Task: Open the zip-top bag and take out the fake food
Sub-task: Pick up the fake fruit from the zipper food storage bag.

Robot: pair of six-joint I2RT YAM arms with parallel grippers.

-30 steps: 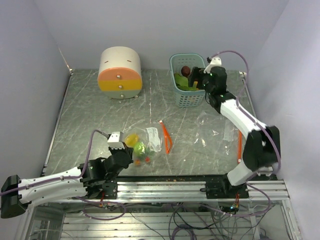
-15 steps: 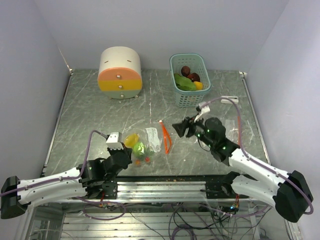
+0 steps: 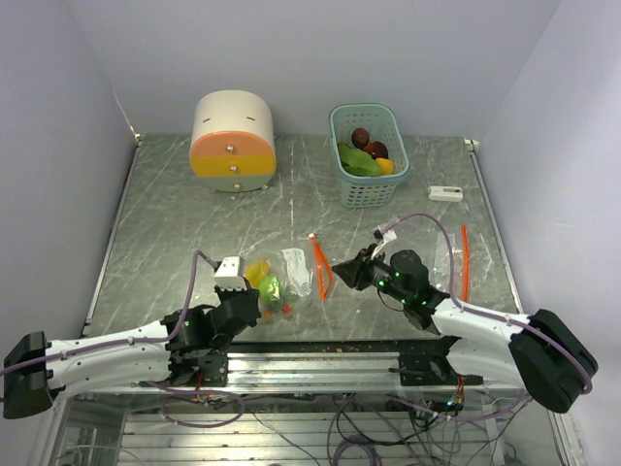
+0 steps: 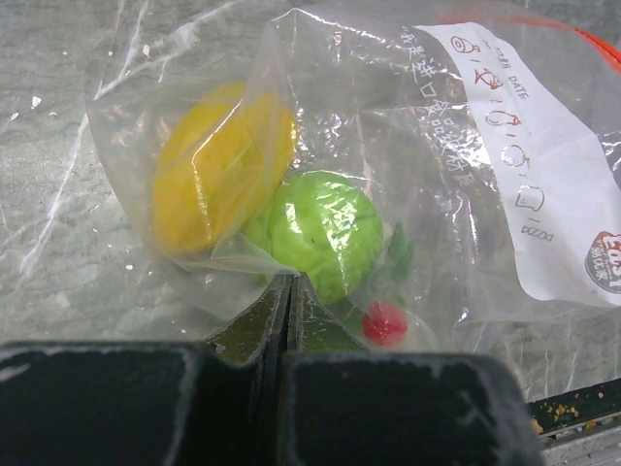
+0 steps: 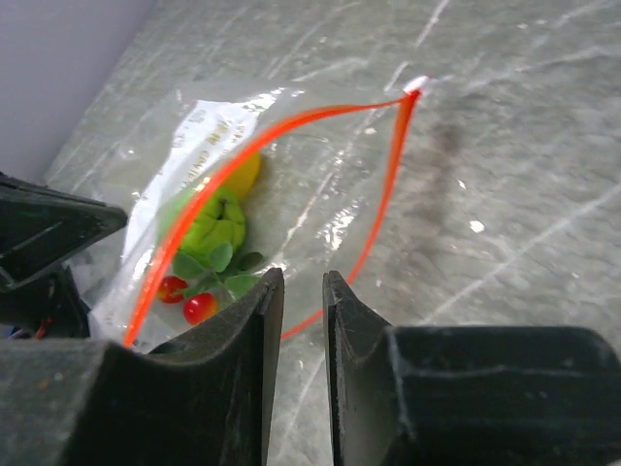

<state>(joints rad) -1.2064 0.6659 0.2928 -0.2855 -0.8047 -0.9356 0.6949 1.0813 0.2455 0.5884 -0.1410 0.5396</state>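
Observation:
The clear zip-top bag (image 3: 294,269) with an orange zip rim (image 5: 388,175) lies near the front of the table, its mouth agape toward the right. Inside are fake food pieces: a yellow fruit (image 4: 218,170), a lime-green fruit (image 4: 320,228) and red berries (image 5: 199,307) on green leaves. My left gripper (image 4: 288,282) is shut on the bag's bottom edge film (image 3: 254,303). My right gripper (image 5: 302,282) hovers low at the bag's mouth (image 3: 340,272). Its jaws stand a narrow gap apart with nothing between them, and the orange rim runs just beyond their tips.
A teal basket (image 3: 364,189) at the back holds dark red, green and orange fake food. A round cream-and-orange drawer box (image 3: 233,141) stands back left. A second clear bag with an orange strip (image 3: 463,262) lies at the right, and a small white item (image 3: 445,193) lies beyond it.
My right arm swung from the basket down to the bag's mouth, and its jaws narrowed from wide open to a small gap. The left gripper kept its hold and shifted slightly.

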